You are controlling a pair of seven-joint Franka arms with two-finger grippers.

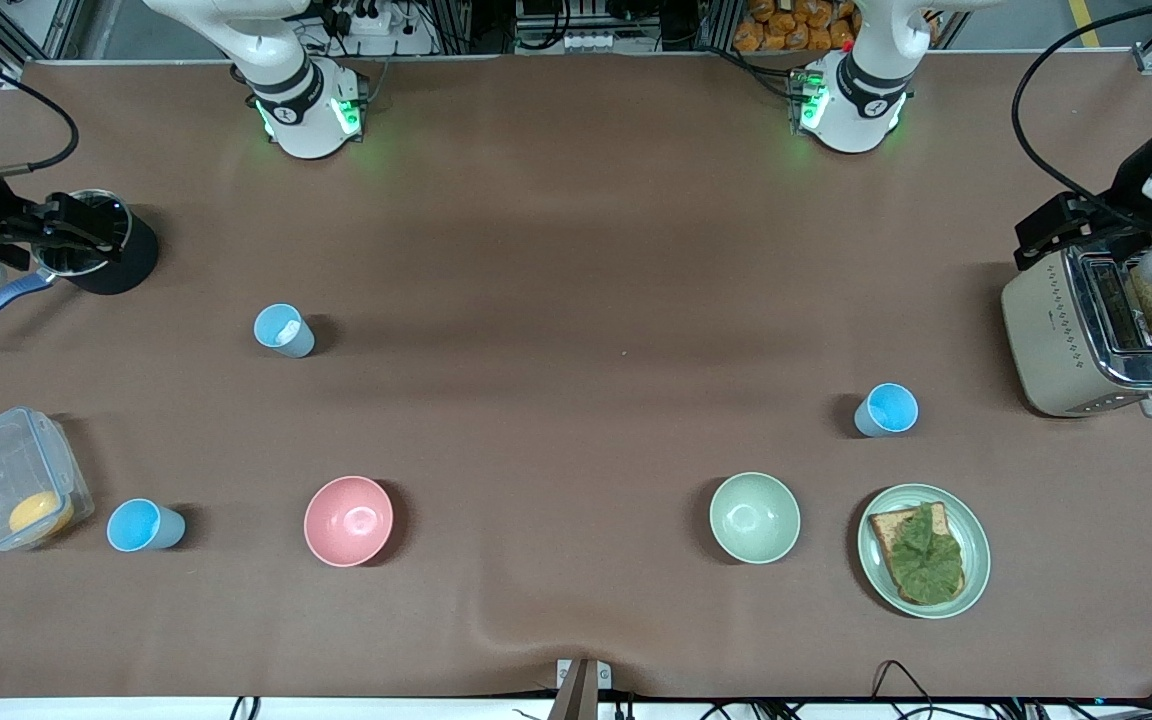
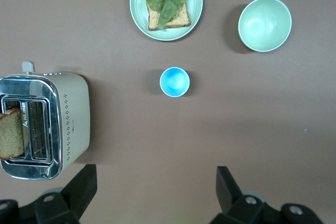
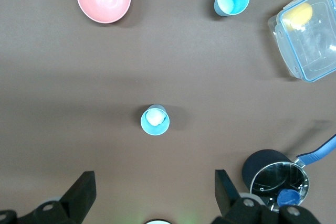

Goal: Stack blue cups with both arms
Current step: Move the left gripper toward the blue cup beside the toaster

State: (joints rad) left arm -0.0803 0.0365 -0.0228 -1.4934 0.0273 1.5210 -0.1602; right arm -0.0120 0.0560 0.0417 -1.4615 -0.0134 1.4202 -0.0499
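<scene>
A plate of toast (image 1: 923, 550) lies nearest the camera. Three blue cups stand well apart: one (image 1: 144, 526) beside the plastic box (image 1: 14, 492), one (image 1: 284, 330) farther off, one (image 1: 886, 410) near the toaster (image 1: 1096, 330). Stacking hasn't begun; both grippers (image 2: 155, 192) (image 3: 152, 195) hang wide open and empty, each needing to descend onto a cup

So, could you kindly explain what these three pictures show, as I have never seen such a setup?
Two white robot arms stand at a brown table. One picture looks down from across the table; the others come from cameras on each wrist. The left claw is open, above the table beside the cream toaster; the right claw is open too. Neither holds anything. Three small light-blue plastic cups stand apart: one with a whitish patch, one beside the clear plastic box, one near the plate of toast. A pink bowl, a pale green bowl and a dark saucepan are also there.
</scene>
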